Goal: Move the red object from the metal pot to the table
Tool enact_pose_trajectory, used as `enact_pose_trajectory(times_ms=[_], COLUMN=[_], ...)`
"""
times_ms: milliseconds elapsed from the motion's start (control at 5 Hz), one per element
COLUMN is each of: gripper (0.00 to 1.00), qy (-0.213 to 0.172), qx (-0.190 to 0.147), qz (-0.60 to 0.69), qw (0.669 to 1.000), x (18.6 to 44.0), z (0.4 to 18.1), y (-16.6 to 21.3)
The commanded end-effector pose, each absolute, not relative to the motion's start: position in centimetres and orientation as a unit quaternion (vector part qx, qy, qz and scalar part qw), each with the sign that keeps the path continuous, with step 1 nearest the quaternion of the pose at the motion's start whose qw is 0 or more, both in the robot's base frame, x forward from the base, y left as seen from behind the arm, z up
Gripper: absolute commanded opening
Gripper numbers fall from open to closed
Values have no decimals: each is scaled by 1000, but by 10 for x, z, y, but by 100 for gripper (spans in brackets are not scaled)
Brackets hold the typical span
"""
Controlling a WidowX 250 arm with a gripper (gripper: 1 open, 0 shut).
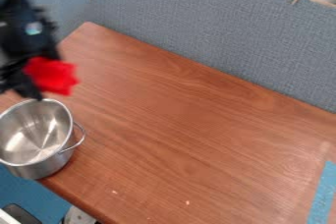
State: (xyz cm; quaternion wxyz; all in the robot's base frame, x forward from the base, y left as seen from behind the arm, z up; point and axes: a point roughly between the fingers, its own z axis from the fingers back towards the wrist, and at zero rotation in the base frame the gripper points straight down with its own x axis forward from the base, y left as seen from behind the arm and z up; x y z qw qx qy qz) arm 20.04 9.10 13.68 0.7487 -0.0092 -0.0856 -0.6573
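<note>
**Ana:** Grey-blue fabric panelling (210, 27) backs a wide reddish-brown wood-grain tabletop (197, 120). Where is the thing we care about?

**Ben:** The bright red flat bar (54, 75) is up in the air at the left edge, above the far rim of the round shiny steel pot (35, 140) and clear of it. The pot looks empty inside.

**Ana:** Is it gripped?

**Ben:** The black gripper (39, 71) is blurred, but the bar sits right at its tip, off any surface, so I read the fingers as closed on it at a medium spread.

**Ana:** How would you expect it to handle?

**Ben:** My guess is light and stiff, probably plastic or painted wood, with smooth faces that could slip or swing if pinched near one end. Taking it across the narrow width, near the middle, should keep it level.

**Ana:** And the arm?

**Ben:** The dark arm enters from the upper left corner, its wrist over the table's left edge, the gripper pointing roughly downward. Bare tabletop lies just to the right, so the set-down spot is close.
</note>
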Motion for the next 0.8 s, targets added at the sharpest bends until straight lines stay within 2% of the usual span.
enact_pose_trajectory(times_ms=[0, 200, 400, 600], gripper=[0, 0, 0, 0], qy=[-77, -58, -63, -85], qx=[6, 11, 6, 7], qz=[-700, -749, -781, -793], qw=[710, 660, 621, 603], x=[244, 246, 248, 243], z=[143, 138, 136, 124], y=[54, 22, -17, -33])
